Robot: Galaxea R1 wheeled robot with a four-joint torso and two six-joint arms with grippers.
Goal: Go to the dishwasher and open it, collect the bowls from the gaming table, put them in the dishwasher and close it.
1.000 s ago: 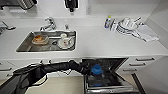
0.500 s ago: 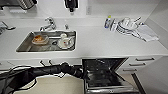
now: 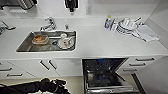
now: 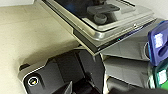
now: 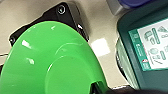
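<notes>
Clamped on the light green bowl by the right gripper for loading into the open dishwasher; left gripper's state untellable.

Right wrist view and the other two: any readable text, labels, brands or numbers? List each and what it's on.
None can be read.
Teal container, white label panel: pictograms and print, too blurred.
Blue item, white label patch: too blurred.
Bottle on the counter: label too small.
Dishwasher: no legible marking.

Black, bulky, jointed arm with rounded housings. Glossy black wrist plate edged in silver (round fitting at its corner). Another black plate, screw visible.
</notes>
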